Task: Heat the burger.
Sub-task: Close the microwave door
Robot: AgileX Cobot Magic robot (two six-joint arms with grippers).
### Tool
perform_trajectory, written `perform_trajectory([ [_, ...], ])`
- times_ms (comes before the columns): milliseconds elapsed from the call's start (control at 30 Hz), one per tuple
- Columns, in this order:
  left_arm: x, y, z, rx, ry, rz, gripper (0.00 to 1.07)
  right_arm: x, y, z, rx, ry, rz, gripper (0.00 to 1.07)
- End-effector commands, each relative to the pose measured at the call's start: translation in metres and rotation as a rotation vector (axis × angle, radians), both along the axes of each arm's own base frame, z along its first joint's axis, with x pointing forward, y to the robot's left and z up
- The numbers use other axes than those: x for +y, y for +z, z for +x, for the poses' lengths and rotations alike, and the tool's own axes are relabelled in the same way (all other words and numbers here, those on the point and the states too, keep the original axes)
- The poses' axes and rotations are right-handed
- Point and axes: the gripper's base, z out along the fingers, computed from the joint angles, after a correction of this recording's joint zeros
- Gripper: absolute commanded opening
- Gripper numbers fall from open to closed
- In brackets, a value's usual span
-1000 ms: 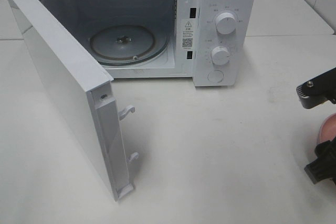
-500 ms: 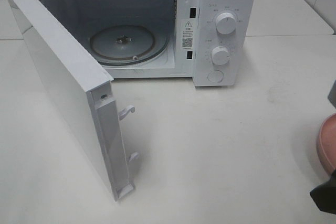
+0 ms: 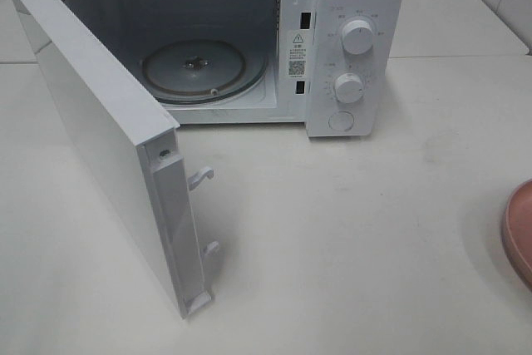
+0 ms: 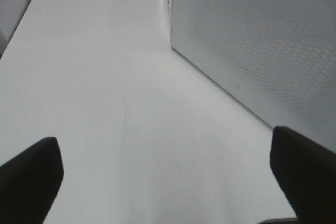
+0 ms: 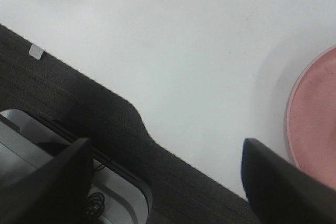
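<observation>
The burger is out of view in every frame. Only the rim of its pink plate shows at the table's right edge, and the part seen in the right wrist view is bare. My right gripper hovers open beside that plate, over the table's edge, with nothing between its fingers. My left gripper is open too, low over the bare table beside the outer face of the microwave door. Neither gripper appears in the exterior view.
The white microwave stands at the back with its door swung wide toward the front left. Its glass turntable holds nothing. Beyond the table's edge lie dark floor and a grey base.
My right gripper has drawn off to the right and left the exterior view. More of the pink plate's rim shows now. The microwave and door have not moved.
</observation>
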Motion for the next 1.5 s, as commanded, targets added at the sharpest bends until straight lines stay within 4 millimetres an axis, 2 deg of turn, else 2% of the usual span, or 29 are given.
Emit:
perform_trajectory([
  [33,0.000,0.000,-0.002,-0.029,0.002,-0.004,1.00,-0.004,0.002,-0.004,-0.042,0.004,0.006,0.76],
  [500,0.000,0.000,-0.002,-0.029,0.002,-0.004,1.00,-0.011,-0.001,-0.012,-0.048,0.000,0.010,0.76],
  [667,0.000,0.000,-0.002,-0.029,0.002,-0.004,1.00,-0.021,0.002,-0.021,-0.124,-0.065,0.049,0.76],
  [833,0.000,0.000,-0.002,-0.029,0.002,-0.004,1.00,-0.034,0.006,-0.039,-0.256,-0.190,0.102,0.76],
  [1167,0.000,0.000,-0.002,-0.029,0.002,-0.004,1.00,-0.044,0.007,-0.067,-0.446,-0.342,0.163,0.76],
  [1500,0.000,0.000,-0.002,-0.028,0.002,-0.004,1.00,-0.044,0.007,-0.071,-0.469,-0.388,0.160,0.76],
])
